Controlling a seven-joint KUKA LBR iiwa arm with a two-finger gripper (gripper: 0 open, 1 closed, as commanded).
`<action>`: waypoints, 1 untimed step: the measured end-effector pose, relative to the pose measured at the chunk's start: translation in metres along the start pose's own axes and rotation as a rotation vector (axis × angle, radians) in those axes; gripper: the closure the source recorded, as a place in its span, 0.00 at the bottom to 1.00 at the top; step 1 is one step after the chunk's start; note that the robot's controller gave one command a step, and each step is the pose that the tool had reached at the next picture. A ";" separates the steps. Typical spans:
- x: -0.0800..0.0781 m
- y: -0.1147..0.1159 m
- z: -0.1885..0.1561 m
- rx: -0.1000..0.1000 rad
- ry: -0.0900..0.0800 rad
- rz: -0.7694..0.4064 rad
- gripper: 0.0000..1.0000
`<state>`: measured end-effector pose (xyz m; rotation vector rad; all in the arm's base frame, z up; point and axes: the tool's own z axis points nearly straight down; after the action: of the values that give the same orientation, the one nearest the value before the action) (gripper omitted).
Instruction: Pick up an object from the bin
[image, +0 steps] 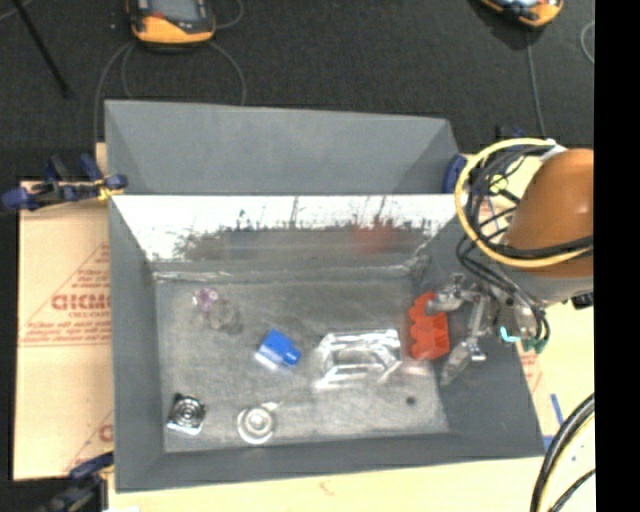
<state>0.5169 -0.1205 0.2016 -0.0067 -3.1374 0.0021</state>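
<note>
Gripper (452, 332) spread, low by the bin's (132, 340) right wall, just beside a red block (425, 326); I judge nothing grasped yet; closing and lifting remain.

A robotics laboratory is indicated. A grey metal bin (130, 330) of small loose things is set at the centre of the frame. A robot arm with an orange cover (562, 205) and looped cables (478, 215) is seen at the right. Orange-and-black devices (172, 22) are laid on the dark floor (320, 60) along the top.
</note>
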 end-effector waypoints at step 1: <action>-0.040 0.055 0.118 0.000 -0.012 0.090 0.00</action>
<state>0.5565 -0.0654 0.0836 -0.1485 -3.1457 0.0029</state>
